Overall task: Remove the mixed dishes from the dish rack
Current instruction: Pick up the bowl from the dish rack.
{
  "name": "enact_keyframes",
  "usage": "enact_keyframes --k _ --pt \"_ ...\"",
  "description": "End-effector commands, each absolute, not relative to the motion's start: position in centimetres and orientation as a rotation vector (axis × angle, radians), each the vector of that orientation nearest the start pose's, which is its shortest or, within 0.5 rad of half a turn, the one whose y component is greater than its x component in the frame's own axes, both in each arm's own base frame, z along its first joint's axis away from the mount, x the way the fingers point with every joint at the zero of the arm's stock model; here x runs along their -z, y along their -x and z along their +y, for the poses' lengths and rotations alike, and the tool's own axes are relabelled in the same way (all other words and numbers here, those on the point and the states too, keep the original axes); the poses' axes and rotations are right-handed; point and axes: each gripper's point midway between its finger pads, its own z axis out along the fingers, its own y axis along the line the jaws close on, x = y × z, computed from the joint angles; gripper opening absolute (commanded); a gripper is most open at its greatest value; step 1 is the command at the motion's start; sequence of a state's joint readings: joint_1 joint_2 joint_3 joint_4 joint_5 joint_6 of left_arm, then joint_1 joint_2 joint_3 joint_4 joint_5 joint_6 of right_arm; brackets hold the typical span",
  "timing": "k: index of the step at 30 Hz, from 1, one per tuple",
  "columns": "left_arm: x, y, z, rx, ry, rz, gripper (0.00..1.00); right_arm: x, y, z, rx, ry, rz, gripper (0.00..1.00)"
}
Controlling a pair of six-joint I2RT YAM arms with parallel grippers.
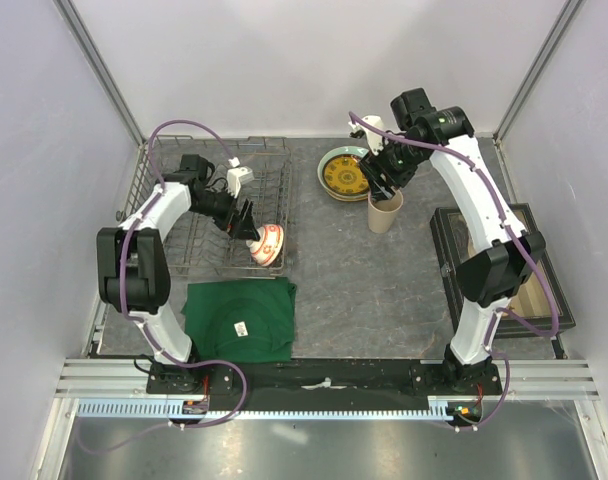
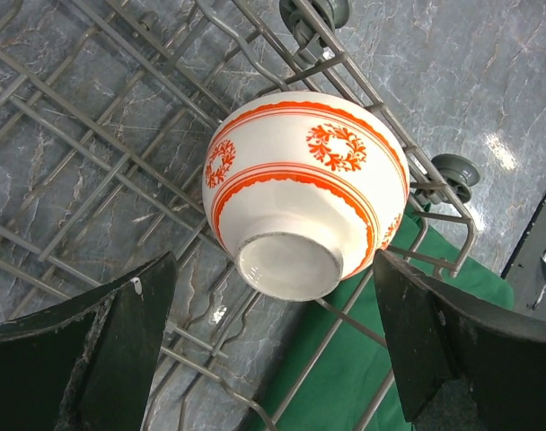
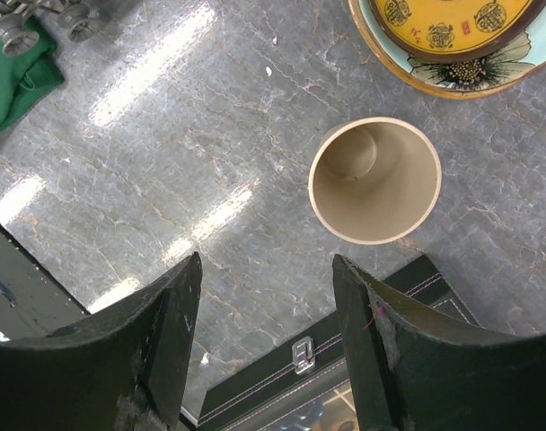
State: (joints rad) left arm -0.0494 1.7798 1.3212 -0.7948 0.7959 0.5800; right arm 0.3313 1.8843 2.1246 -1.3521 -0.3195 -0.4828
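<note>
Fingers (image 2: 120,359) flanking bowl (image 2: 304,184) (rack (image 1: 264,180) corner, seemingly)

Small red-and-white bowl (image 2: 304,193) in the dish rack (image 2: 120,126); wide-apart fingers (image 2: 120,346) either side

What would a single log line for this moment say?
left pincer: open, empty, facing small red-and-white bowl in dish rack | right pincer: open, empty, above tall beige cup on table
</note>
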Motion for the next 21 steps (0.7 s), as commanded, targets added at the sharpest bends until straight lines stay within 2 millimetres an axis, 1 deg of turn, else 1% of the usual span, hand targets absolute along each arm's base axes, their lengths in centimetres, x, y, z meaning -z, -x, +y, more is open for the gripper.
enact_keyframes --k 1,5,8,14,21 --pt "-11.5 -36.2 -13.5 0.938 -0.935 2.252 0.96 -26.3 -35.4 16.8 -0.412 1.131 2.337 0.68" --pt "-11.2 -36.4 -13.7 0.957 -0.937 2.250 0.95 -26.2 -35.0 16.5 -0.404 1.134 2.340 0.67" --pt "-11.1 -36.0 -14.0 0.993 -0.938 2.240 0.94 -26.0 -35.0 16.4 -0.400 1.132 2.345 0.68" --pt "-10.6 -34.9 -14.2 1.054 -0.959 2.247 0.89 -25.6 -35.0 16.5 -0.408 1.134 2.349 0.67" --pt "-10.0 -34.8 -14.2 1.075 -0.962 2.257 0.84 -25.5 -34.9 16.5 -0.406 1.138 2.351 0.67"
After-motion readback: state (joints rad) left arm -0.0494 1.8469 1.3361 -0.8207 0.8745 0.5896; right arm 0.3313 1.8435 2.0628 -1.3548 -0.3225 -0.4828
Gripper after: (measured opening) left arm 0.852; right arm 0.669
